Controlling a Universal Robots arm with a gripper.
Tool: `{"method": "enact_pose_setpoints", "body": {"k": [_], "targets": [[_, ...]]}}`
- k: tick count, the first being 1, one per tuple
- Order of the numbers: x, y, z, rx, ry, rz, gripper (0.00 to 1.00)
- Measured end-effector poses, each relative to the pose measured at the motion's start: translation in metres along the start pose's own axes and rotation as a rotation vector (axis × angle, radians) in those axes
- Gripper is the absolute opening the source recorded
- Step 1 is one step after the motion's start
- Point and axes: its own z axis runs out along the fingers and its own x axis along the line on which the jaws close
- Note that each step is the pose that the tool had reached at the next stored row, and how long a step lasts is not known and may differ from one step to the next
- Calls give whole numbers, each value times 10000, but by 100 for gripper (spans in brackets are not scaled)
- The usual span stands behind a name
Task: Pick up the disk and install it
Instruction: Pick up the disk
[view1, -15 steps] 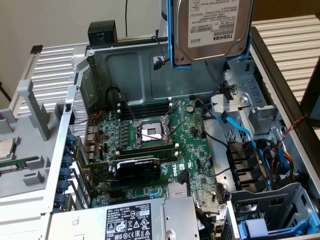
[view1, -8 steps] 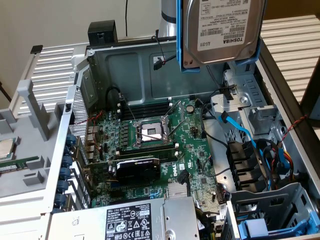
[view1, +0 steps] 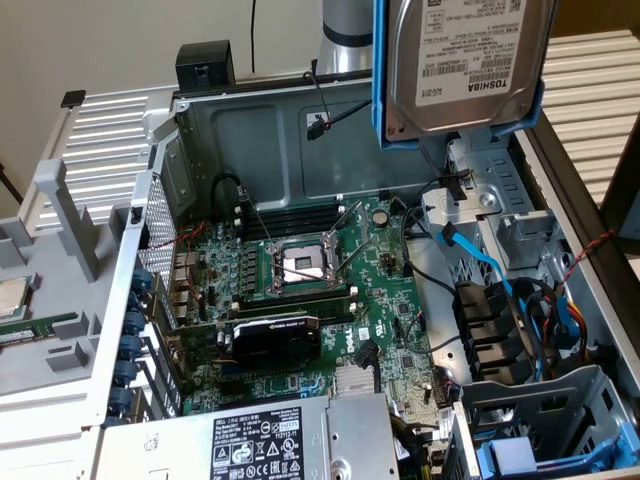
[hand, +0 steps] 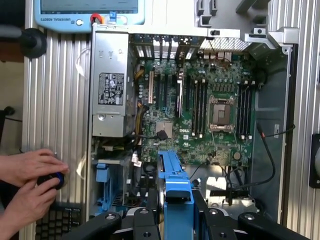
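Blue-framed, the disk (view1: 465, 58) hangs at the exterior view's upper right, gripper (hand: 176, 202) jaws clamped on it (edge-on), and we fear it snagging the loose cables (view1: 478, 262) below.

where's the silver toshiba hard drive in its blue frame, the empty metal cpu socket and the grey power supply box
silver hard drive in blue frame (view1: 465, 45): exterior view, on its white label
empty metal cpu socket (view1: 300, 266): exterior view, on its middle
grey power supply box (hand: 111, 89): wrist view, on its dark label
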Motion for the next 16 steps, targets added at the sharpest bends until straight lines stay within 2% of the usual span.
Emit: {"method": "enact_pose_setpoints", "body": {"k": [7, 16], "targets": [[60, -93, 1, 0, 0, 8, 36], [209, -136, 3, 0, -8, 39, 36]]}}
